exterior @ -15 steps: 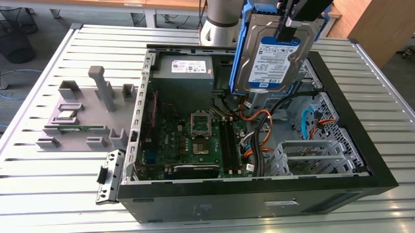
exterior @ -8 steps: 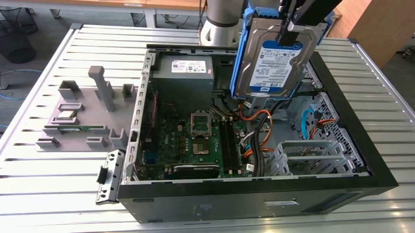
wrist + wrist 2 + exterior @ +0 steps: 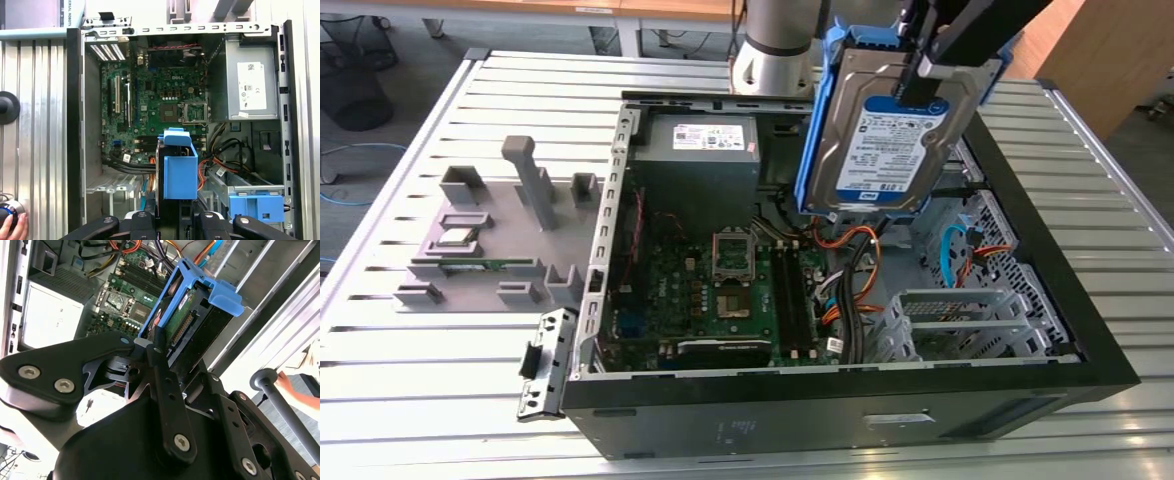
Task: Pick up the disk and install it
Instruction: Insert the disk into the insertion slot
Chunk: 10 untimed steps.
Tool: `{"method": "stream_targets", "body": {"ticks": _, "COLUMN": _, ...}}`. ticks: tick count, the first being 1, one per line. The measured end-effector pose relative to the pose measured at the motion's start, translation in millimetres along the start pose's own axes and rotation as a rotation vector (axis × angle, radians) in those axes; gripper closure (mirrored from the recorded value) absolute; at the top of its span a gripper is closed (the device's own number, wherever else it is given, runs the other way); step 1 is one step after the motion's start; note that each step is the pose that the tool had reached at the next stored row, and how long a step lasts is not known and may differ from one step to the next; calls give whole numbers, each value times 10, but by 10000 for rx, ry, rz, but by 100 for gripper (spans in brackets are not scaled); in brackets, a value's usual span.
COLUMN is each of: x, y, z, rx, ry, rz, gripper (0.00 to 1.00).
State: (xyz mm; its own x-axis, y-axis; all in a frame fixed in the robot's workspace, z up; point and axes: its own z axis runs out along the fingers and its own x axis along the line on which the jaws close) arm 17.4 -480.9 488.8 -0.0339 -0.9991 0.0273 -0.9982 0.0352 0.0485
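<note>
The disk (image 3: pixel 887 130), a silver drive with a white-and-blue label in blue plastic rails, hangs tilted in the air above the open computer case (image 3: pixel 1067 330), over its far right part. My gripper (image 3: pixel 923 88) is shut on the disk's upper end. In the second wrist view the black fingers (image 3: pixel 159 352) clamp the drive, whose green underside and blue rail (image 3: pixel 200 300) point down toward the motherboard. In the first wrist view the disk (image 3: pixel 180 172) shows edge-on, just ahead of my gripper (image 3: pixel 176 216), above the cables beside the drive cage.
Inside the case are the motherboard (image 3: pixel 734 280), a grey power supply with a white sticker (image 3: pixel 700 150), a metal drive cage (image 3: pixel 961 320) and a bare blue bracket (image 3: pixel 256 206). A grey fixture board (image 3: pixel 494 230) lies on the exterior view's left. A person's hand (image 3: pixel 12 225) rests near the table edge.
</note>
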Motion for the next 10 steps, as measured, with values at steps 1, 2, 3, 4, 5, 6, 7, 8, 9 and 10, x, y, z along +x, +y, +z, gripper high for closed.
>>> {"method": "stream_targets", "body": {"ticks": 1, "x": 18, "y": -1, "z": 2, "rx": 0, "ry": -1, "rz": 0, "gripper": 65}}
{"method": "stream_targets", "body": {"ticks": 2, "x": 35, "y": -1, "z": 3, "rx": 1, "ry": 0, "rz": 0, "gripper": 65}}
{"method": "stream_targets", "body": {"ticks": 3, "x": 53, "y": -2, "z": 4, "rx": 0, "ry": 0, "rz": 0, "gripper": 65}}
{"method": "stream_targets", "body": {"ticks": 4, "x": 70, "y": -2, "z": 4, "rx": 0, "ry": 2, "rz": 0, "gripper": 65}}
{"method": "stream_targets", "body": {"ticks": 5, "x": 87, "y": -3, "z": 5, "rx": 0, "ry": 3, "rz": 0, "gripper": 65}}
{"method": "stream_targets", "body": {"ticks": 6, "x": 104, "y": -4, "z": 5, "rx": 0, "ry": 4, "rz": 0, "gripper": 65}}
{"method": "stream_targets", "body": {"ticks": 7, "x": 121, "y": -4, "z": 6, "rx": 0, "ry": 6, "rz": 0, "gripper": 65}}
{"method": "stream_targets", "body": {"ticks": 8, "x": 139, "y": -5, "z": 8, "rx": 0, "ry": 6, "rz": 0, "gripper": 65}}
{"method": "stream_targets", "body": {"ticks": 9, "x": 156, "y": -5, "z": 9, "rx": 0, "ry": 7, "rz": 1, "gripper": 65}}
{"method": "stream_targets", "body": {"ticks": 10, "x": 172, "y": -6, "z": 10, "rx": 0, "ry": 6, "rz": 1, "gripper": 65}}
